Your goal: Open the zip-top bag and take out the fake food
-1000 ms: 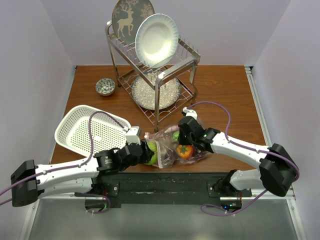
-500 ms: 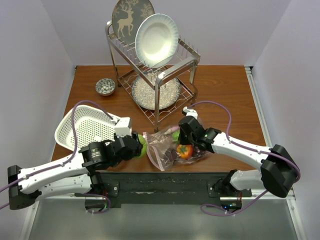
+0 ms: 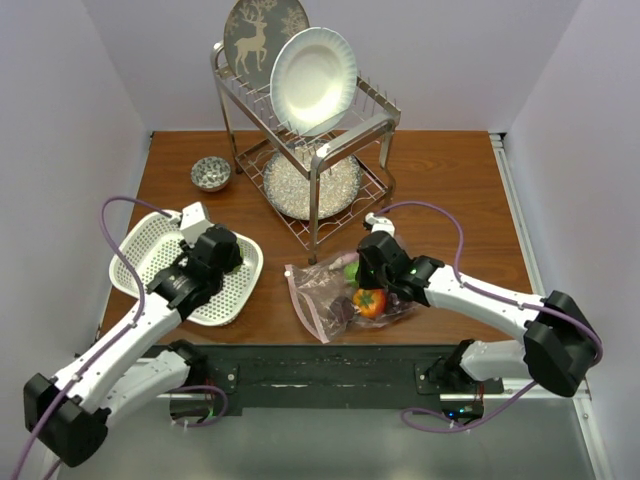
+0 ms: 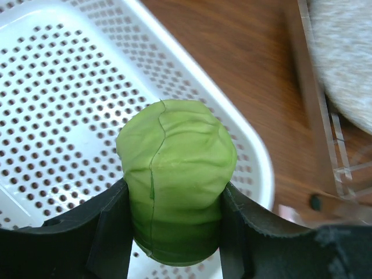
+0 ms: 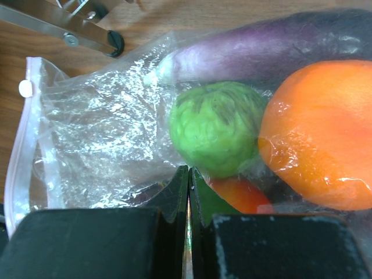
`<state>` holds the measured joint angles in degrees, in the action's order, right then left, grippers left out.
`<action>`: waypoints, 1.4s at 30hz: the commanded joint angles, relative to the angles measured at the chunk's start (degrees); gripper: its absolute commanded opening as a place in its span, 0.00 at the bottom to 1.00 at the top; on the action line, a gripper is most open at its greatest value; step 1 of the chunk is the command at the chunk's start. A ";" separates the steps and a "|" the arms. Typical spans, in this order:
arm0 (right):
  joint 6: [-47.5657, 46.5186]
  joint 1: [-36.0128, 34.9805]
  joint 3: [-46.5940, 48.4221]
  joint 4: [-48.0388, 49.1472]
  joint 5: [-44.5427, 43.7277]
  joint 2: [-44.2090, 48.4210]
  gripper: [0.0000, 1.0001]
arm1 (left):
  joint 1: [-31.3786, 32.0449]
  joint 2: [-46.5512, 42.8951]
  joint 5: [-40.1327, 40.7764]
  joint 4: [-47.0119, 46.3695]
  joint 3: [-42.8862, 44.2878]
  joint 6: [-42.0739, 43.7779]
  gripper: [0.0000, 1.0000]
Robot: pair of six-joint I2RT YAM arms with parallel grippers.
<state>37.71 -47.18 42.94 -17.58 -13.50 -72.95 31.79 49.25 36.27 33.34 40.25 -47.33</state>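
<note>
My left gripper (image 3: 203,260) is shut on the green cabbage-like ball (image 4: 174,203) and holds it above the white perforated basket (image 3: 150,262), near its right rim (image 4: 232,133). The clear zip-top bag (image 3: 320,295) lies open on the table near the front edge, its pinkish zip strip (image 5: 20,145) towards the left. My right gripper (image 3: 375,268) is shut on the bag's plastic (image 5: 99,133). Inside the bag I see another green cabbage-like ball, an orange fruit (image 5: 319,133), a purple piece (image 5: 261,52) and a red fruit (image 5: 244,195).
A metal dish rack (image 3: 310,150) with plates stands at the back centre, its foot close to the bag (image 5: 110,42). A small patterned bowl (image 3: 211,173) sits left of the rack. The rack's edge shows right of the basket (image 4: 325,145).
My left arm has pulled the green cabbage-like ball out of the bag and swung left and back over the white basket. The right gripper has stayed on the bag.
</note>
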 commanded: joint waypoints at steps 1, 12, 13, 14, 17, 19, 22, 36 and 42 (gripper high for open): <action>-1.41 0.16 2.06 0.45 0.23 2.81 0.00 | -7.70 1.37 -2.34 -10.05 -3.86 4.35 0.54; -2.64 0.07 3.12 -2.54 0.49 8.08 0.26 | -10.43 0.23 -7.62 -9.18 0.97 9.80 1.00; -2.65 0.16 3.12 -2.72 0.66 8.43 0.30 | -10.43 -0.56 -7.71 -8.82 1.15 9.89 1.00; -2.65 0.07 3.12 -2.98 0.75 8.61 0.31 | -10.43 -1.00 -8.40 -8.30 1.41 9.89 1.00; -2.21 0.07 3.47 -4.74 1.71 9.40 0.31 | -10.35 -3.37 -14.88 -8.47 0.97 11.21 0.92; -2.21 -0.46 3.21 -5.61 1.90 10.19 0.31 | -10.26 -5.04 -18.50 -8.21 0.36 11.30 0.87; -1.59 -1.95 2.24 -6.23 1.72 11.16 0.30 | -8.77 -7.23 -22.47 -7.50 -0.52 10.68 0.78; 6.58 -13.73 -0.04 -12.04 -5.84 12.92 0.21 | 16.01 -7.60 -23.35 -14.26 -9.39 -0.21 0.40; 8.34 -14.52 -1.71 -10.98 -5.58 10.90 0.19 | 24.54 -1.19 -21.68 -22.17 -12.47 -3.81 0.33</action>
<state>43.38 -60.90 42.39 -28.82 -17.08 -61.23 52.56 45.69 13.61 19.86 29.26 -47.31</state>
